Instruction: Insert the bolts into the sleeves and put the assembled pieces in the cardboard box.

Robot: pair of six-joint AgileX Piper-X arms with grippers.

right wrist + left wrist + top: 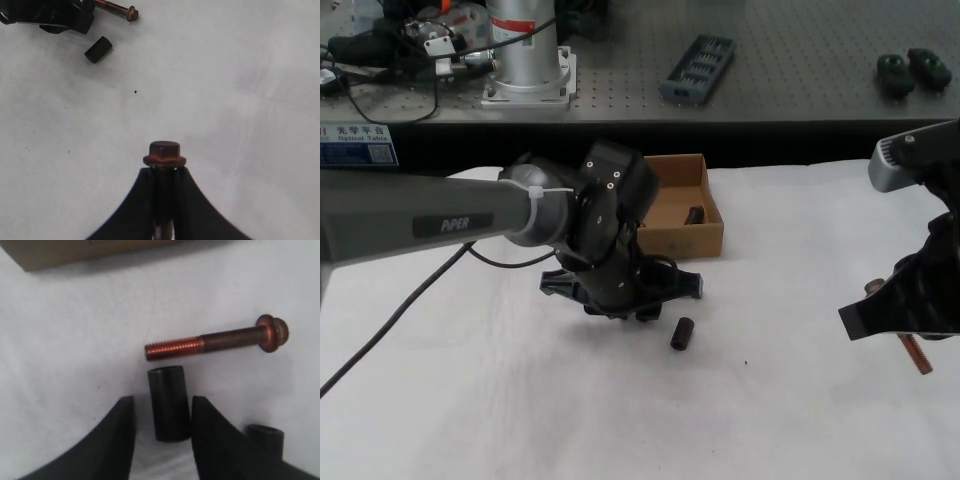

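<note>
One dark piece (695, 215) is visible in the cardboard box (685, 240), upper centre of the high view; the rest looks unassembled. My left jaws stand wide astride a sleeve (169, 410), a loose bolt (215, 340) just past their tips. At the right edge, my right jaws clamp a second bolt (164, 152).

DESK: Colours, please?
PHOTOGRAPHER: A long threaded metal bolt (215, 340), copper-red; a short cylindrical sleeve (169, 405), matte black; plain white cloth (770, 420), unpatterned; tan-brown cardboard box (685, 240).
DESK: And the machines?
PHOTOGRAPHER: Grey left arm (420, 225), black right gripper (164, 172), its hex-head metal bolt (164, 152) the same copper-red.
</note>
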